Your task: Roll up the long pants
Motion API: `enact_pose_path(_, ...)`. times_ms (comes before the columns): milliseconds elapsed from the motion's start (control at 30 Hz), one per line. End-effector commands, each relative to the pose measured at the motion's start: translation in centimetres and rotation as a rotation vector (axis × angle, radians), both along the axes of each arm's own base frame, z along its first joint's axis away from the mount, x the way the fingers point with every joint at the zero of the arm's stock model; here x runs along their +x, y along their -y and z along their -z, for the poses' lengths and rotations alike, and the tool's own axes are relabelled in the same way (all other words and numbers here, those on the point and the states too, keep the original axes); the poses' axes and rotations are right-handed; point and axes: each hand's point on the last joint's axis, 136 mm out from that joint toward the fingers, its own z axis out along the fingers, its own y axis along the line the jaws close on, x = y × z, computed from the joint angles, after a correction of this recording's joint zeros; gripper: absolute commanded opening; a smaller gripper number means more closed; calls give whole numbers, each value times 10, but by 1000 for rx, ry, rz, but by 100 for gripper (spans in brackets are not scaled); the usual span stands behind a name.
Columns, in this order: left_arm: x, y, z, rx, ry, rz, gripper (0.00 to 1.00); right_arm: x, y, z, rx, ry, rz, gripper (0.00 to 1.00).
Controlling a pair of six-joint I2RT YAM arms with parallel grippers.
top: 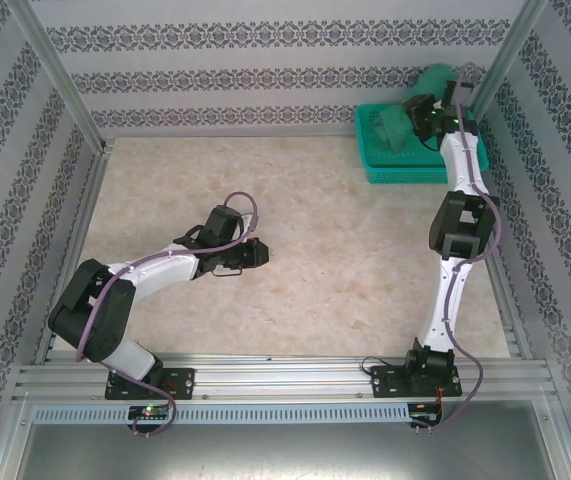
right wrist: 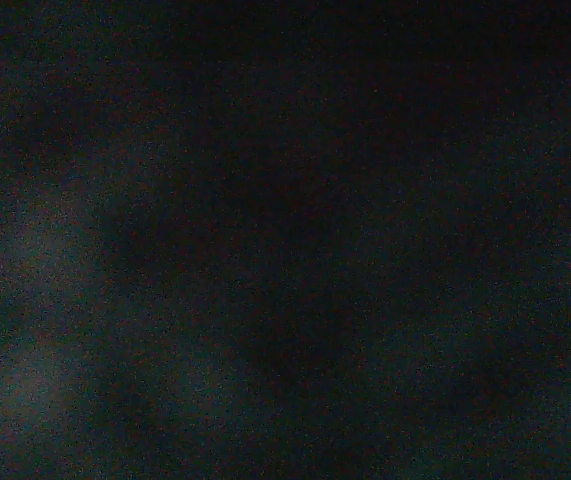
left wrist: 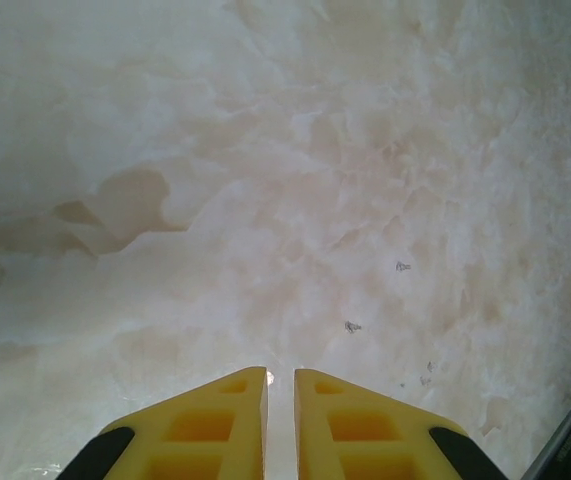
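Basket [top: 405,170] of teal mesh sits at the far right corner of the table [top: 315,200], and the long pants [top: 393,128] lie bunched inside it as a dark green heap. More of the cloth rises in a lump past the basket's far rim. The right arm reaches across to that corner, and the right gripper [top: 420,118] is up above the basket among the folds. From above its fingers are lost in the cloth, so I cannot tell whether its jaws are apart or clamped on the fabric. The right wrist camera gives near-black murk with faint greenish patches, too dim to read.

The left gripper [top: 263,252] hangs over the bare marbled tabletop, well apart from the basket. In the left wrist view its yellow fingers [left wrist: 215,420] stand almost together around the left gripper's centre [left wrist: 281,385] — a thin slit between them, nothing in it.
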Motion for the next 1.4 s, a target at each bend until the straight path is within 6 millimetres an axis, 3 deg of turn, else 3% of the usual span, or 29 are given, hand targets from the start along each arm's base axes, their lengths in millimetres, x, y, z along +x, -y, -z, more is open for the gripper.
enact_pose_path(0, 3, -9, -6, 17, 18, -39, 15, 16, 27, -58, -3, 203, 123, 0)
enact_pose_path(133, 4, -13, -9, 43, 14, -51, 15, 22, 48, -17, 69, 127, 231, 0)
enact_pose_path(300, 6, -15, -17, 59, 29, -55, 14, 24, 55, 36, 169, 56, 330, 0)
enact_pose_path(533, 4, -18, -19, 67, 30, -63, 14, 30, 40, 101, 333, 16, 375, 0)
enact_pose_path(567, 3, -19, -18, 68, 28, -62, 14, 31, 39, 103, 346, 15, 366, 21)
enact_pose_path(600, 3, -20, -18, 71, 31, -67, 14, 31, 35, 106, 351, -1, 354, 57)
enact_pose_path(633, 2, -21, -16, 76, 30, -71, 14, 28, 33, 107, 339, -24, 351, 80)
enact_pose_path(667, 2, -22, -16, 78, 32, -72, 16, 25, 32, 105, 317, -39, 351, 96)
enact_pose_path(767, 5, -27, -14, 103, 43, -91, 23, 7, 37, 86, 217, -52, 386, 98)
enact_pose_path(900, 14, -30, -21, 128, 83, -104, 33, -23, 44, 41, 36, -87, 408, 98)
enact_pose_path(1033, 25, -31, -33, 156, 128, -109, 40, -50, 31, 18, -5, -149, 368, 98)
enact_pose_path(1100, 34, -35, -46, 182, 170, -113, 40, -63, 12, 3, -56, -156, 311, 98)
enact_pose_path(1200, 53, -56, -74, 299, 290, -177, 40, -89, -27, -26, -228, -153, 176, 98)
enact_pose_path(1300, 76, -87, -108, 436, 459, -292, 39, -120, -67, -53, -454, -99, 27, 98)
enact_pose_path(1367, 90, -110, -128, 515, 568, -380, 45, -143, -95, -64, -588, -29, -88, 98)
